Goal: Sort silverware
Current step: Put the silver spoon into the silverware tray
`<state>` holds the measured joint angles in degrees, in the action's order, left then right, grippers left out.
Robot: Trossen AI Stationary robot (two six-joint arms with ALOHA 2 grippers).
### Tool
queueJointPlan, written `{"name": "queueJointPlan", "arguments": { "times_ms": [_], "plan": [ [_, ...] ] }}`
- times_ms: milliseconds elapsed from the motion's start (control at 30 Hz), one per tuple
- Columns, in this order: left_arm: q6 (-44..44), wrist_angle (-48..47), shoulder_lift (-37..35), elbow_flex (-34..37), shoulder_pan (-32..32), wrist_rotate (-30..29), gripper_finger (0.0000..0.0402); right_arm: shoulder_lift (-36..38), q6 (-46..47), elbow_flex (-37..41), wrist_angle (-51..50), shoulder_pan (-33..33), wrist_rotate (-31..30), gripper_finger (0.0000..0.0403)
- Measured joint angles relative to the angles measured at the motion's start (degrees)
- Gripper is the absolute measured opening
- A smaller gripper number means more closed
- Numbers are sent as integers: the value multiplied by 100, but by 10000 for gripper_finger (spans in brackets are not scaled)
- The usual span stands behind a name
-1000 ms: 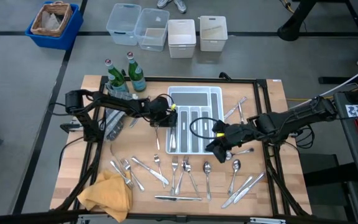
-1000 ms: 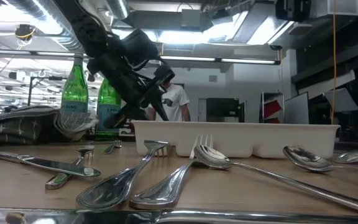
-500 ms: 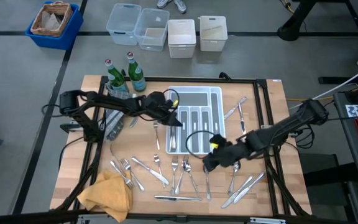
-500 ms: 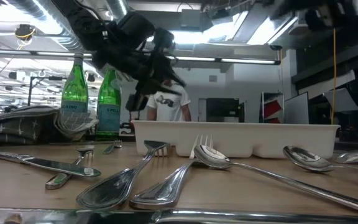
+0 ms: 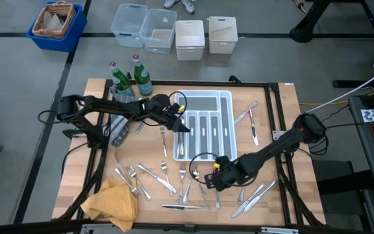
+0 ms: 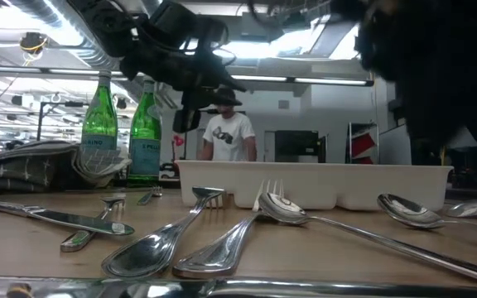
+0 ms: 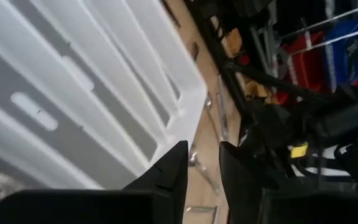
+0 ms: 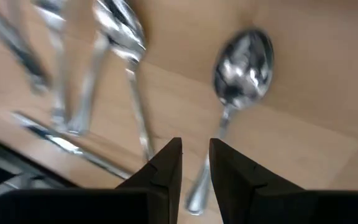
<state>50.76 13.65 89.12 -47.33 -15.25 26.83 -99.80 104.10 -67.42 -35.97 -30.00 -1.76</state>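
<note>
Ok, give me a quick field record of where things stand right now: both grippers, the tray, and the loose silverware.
left gripper: above the left edge of the white tray, fingers slightly apart, nothing between them
right gripper: low over the loose silverware near the table's front, fingers slightly apart, empty
nearest piece to right gripper: a spoon lying flat on the wood
white tray: long slots hold a few pieces
silverware: most of it loose on the table, front and right of the tray
green bottles: two, upright, at the back left

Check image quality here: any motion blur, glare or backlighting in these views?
Right wrist view: streaky blur on the silverware at the edge, only one spoon fairly crisp. Low view: ceiling lights backlight the arms into silhouettes; glare on nearby spoons. High view: evenly lit, sharp.
</note>
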Motion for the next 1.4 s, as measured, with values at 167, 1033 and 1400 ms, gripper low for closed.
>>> {"name": "queueJointPlan", "arguments": {
  "times_ms": [167, 1033, 1400],
  "plan": [
    [-148, -197, 0, 2, 0, 65, 82, -368, 258, -2, 34, -4, 365, 83],
    [-445, -732, 2, 2, 0, 66, 82, -784, 510, -9, 486, -2, 431, 83],
    [-439, -730, 2, 2, 0, 65, 82, -784, 464, -167, 279, -3, 433, 83]
  ]
}}
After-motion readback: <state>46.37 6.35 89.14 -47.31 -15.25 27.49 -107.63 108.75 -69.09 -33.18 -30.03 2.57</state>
